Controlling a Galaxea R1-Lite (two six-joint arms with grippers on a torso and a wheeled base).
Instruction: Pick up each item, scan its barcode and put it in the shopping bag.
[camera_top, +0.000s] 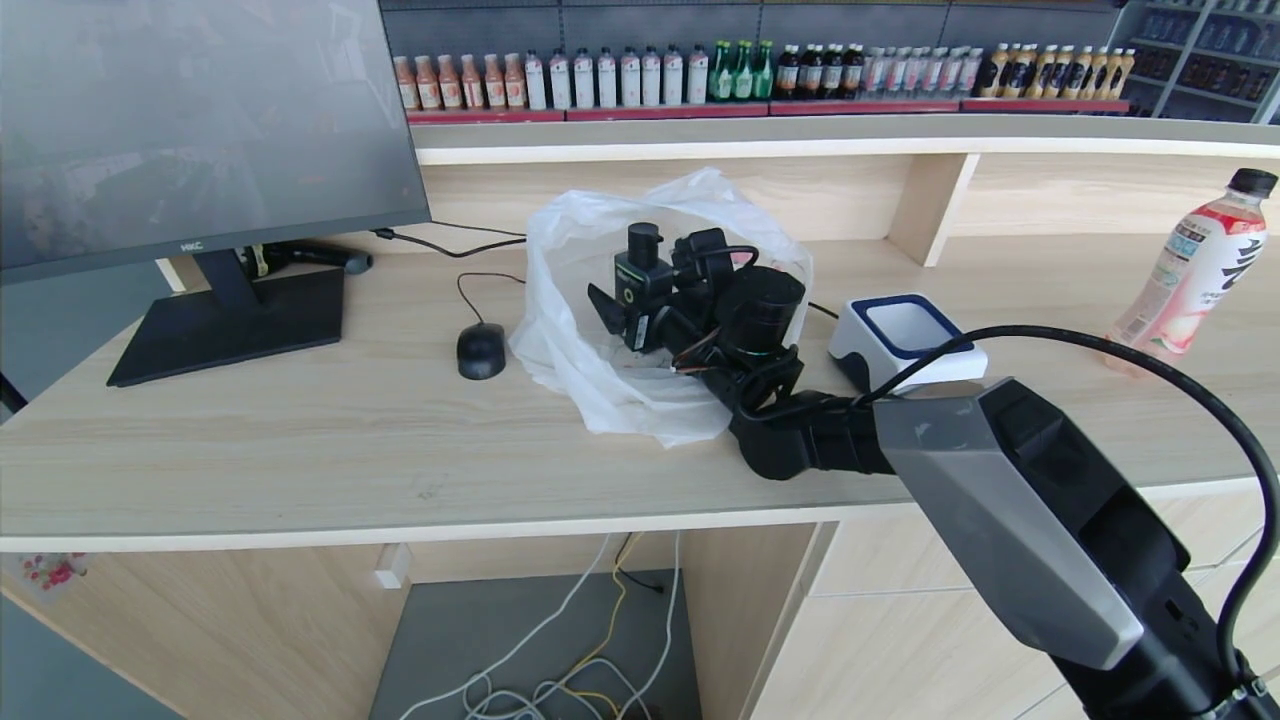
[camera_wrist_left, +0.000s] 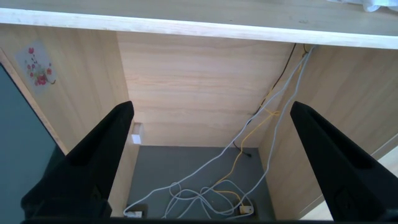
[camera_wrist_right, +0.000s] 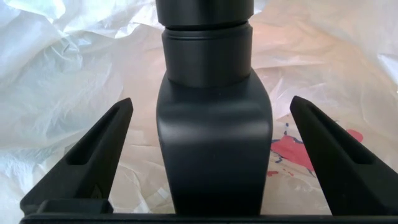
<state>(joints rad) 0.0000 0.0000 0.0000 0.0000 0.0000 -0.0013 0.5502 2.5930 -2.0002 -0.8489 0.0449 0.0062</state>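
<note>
Right wrist view looks along the right pincer (camera_wrist_right: 211, 102), whose fingers (camera_wrist_right: 93, 155) are spread wide, with a dark bottle-shaped item (camera_wrist_right: 214, 143) between them. A gap shows on each side, so neither finger touches it. Crumpled white plastic of the shopping bag (camera_top: 570, 330) surrounds the item and the pincer, and a red printed patch shows on the plastic beside one finger.

From the head view, the right arm stretches across the front edge of the desk (camera_top: 300, 440) and ends inside the bag's mouth. The bag sits near the middle of the desk, toward the back edge. Just beside it, on the robot's right, is the white barcode scanner (camera_top: 905, 340) with its blue-rimmed window facing up. A pink-labelled drink bottle (camera_top: 1195, 270) stands upright, leaning a little, at the desk's right edge, well apart from the scanner.

A black mouse (camera_top: 481, 350) lies just left of the bag, and a monitor (camera_top: 190, 130) stands at the back left corner.

The left pincer (camera_wrist_left: 211, 106) is spread open with nothing in it. It hangs below the desk's front edge, facing the recess where loose cables (camera_wrist_left: 205, 193) lie.
</note>
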